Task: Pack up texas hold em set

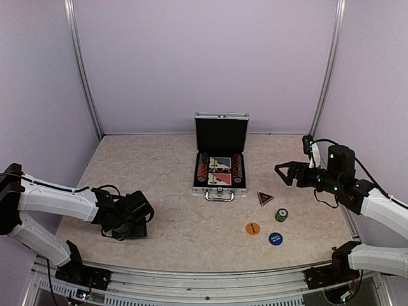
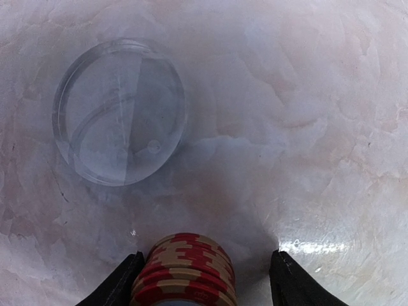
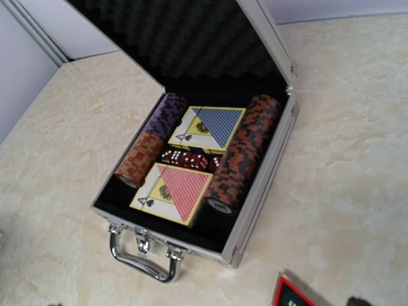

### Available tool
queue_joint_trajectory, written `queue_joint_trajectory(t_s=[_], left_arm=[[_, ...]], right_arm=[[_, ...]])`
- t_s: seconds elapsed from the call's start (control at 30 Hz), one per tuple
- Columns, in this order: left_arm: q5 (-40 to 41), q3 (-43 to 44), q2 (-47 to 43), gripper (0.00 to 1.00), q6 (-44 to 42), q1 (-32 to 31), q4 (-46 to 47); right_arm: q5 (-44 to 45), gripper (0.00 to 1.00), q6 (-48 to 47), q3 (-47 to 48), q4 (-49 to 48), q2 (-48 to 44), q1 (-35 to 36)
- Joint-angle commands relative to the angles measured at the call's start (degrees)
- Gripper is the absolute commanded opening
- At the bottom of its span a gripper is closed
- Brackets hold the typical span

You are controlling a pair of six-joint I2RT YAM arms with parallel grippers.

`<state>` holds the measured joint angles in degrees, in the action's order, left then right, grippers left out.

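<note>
**Lopsided squeeze could topple the chips**

The open case [image 1: 220, 167] sits centre-far on the worktop [image 1: 172, 217]. Near left, the left fingers [image 2: 124, 284] straddle a red chip stack [image 2: 185, 271], part open, one side not yet touching. An uneven close could spill it toward the clear disc [image 2: 120, 111] beyond. The right fingers [image 1: 287, 166] gape wide, empty. Open room lies toward the case.

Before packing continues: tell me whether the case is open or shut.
Open. The case has its lid raised; cards and chips show inside.
</note>
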<state>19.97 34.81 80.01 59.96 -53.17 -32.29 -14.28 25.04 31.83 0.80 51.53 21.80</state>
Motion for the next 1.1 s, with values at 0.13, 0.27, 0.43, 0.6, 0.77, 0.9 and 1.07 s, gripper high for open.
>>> queue_joint_trajectory(t_s=[0.13, 0.27, 0.43, 0.6, 0.77, 0.9, 1.07], left_arm=[[-3.26, -1.39, 0.68, 0.62, 1.27, -0.79, 0.91], [-2.66, -1.58, 0.7, 0.62, 1.6, -0.8, 0.31], [-2.17, -2.13, 0.35, 0.6, 1.96, -0.71, -0.05], [-2.2, -2.76, 0.02, 0.57, 2.22, -0.62, 0.02], [-2.39, -3.29, -0.26, 0.55, 2.18, -0.41, 0.3], [-2.56, -3.58, -0.53, 0.52, 2.18, -0.44, 0.39], [-2.56, -3.61, -0.81, 0.49, 2.18, -0.44, 0.22]], right_arm=[[0.48, 0.96, -0.4, -0.81, -0.06, -0.8, 0.35], [0.44, 0.96, -0.34, -0.89, -0.04, -0.9, 0.34], [0.51, 0.96, -0.39, -0.88, -0.01, -1.03, 0.34], [0.53, 0.96, -0.38, -0.97, -0.01, -1.1, 0.32], [0.57, 0.96, -0.35, -0.95, -0.05, -1.22, 0.33], [0.64, 0.96, -0.36, -0.92, -0.01, -1.2, 0.26], [0.65, 0.96, -0.27, -0.99, -0.01, -1.25, 0.34]])
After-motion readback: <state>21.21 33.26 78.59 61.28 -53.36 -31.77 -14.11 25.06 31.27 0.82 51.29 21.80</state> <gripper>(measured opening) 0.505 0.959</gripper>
